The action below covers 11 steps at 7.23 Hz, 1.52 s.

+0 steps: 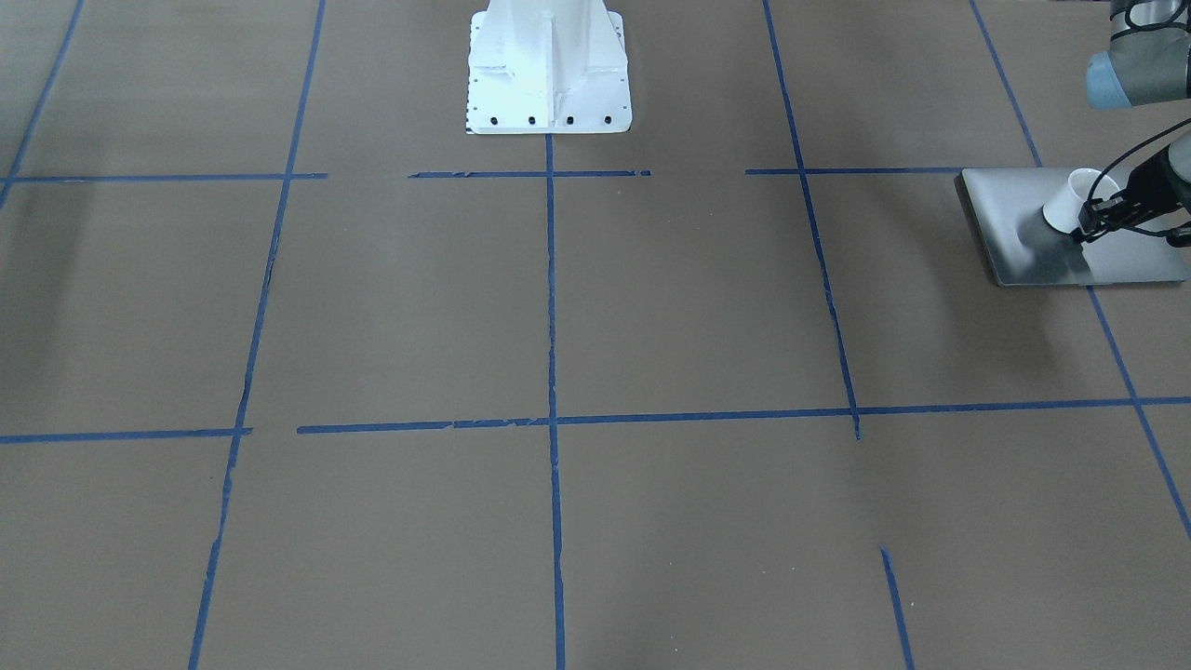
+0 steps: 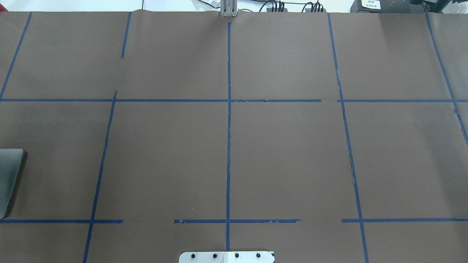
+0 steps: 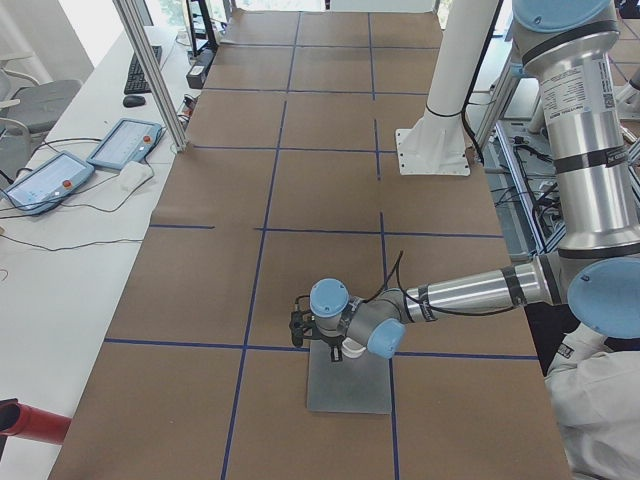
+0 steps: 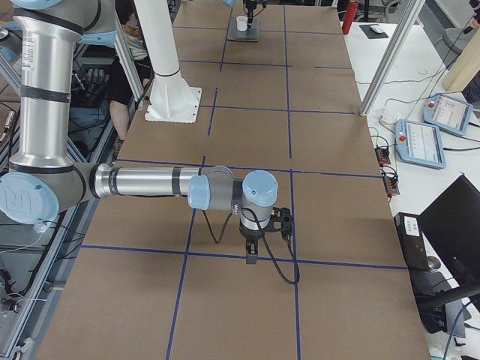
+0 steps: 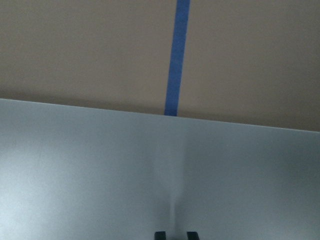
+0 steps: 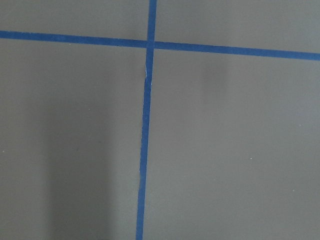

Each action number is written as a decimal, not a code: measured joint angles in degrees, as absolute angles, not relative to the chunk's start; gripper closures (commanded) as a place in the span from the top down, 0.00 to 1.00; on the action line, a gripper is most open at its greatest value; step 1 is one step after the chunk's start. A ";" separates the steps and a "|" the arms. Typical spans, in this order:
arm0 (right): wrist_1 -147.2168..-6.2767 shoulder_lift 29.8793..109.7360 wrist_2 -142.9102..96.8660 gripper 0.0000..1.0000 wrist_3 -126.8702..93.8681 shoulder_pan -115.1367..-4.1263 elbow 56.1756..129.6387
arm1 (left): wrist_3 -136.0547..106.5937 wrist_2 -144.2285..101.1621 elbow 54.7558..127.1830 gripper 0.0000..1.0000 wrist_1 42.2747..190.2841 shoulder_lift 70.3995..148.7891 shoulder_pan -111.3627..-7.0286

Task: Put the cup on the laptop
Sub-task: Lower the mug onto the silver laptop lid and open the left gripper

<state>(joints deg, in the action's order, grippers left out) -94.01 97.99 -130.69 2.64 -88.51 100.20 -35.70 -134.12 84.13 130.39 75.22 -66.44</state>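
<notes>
Exterior front-facing view shows the cup (image 1: 1065, 200) standing mouth-up on the laptop (image 1: 1010, 228), near the lid's robot-side edge, handle direction unreadable; the laptop lies flat at the bench's (image 1: 651, 316) left end, long axis along the bench's length. Left jaws reach down just beside the cup, their fingertips (image 5: 160, 235) narrowly parted over the lid in the wrist view; whether they grasp the cup cannot be told. Right jaws hang well apart above a blue tape line (image 4: 135, 249), holding nothing, and the white pedestal (image 1: 549, 74) stands mid-bench on the robot's side.
</notes>
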 measured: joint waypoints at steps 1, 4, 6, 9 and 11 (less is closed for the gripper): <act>-94.01 97.97 -130.69 1.00 2.64 -88.51 100.19 | -35.07 -134.05 84.10 1.00 130.31 75.15 -66.50; -93.98 97.99 -130.67 1.00 2.64 -88.51 100.20 | -33.47 -134.02 85.29 1.00 129.77 75.21 -69.07; -93.96 97.98 -130.69 1.00 2.64 -88.51 100.20 | -26.33 -134.34 89.39 1.00 124.76 75.26 -74.94; -93.99 97.95 -130.69 1.00 2.64 -88.51 100.19 | -8.38 -134.11 101.42 1.00 97.39 78.02 -86.80; -93.96 97.95 -130.69 1.00 2.64 -88.50 100.19 | -3.05 -133.97 104.71 1.00 88.96 79.75 -90.18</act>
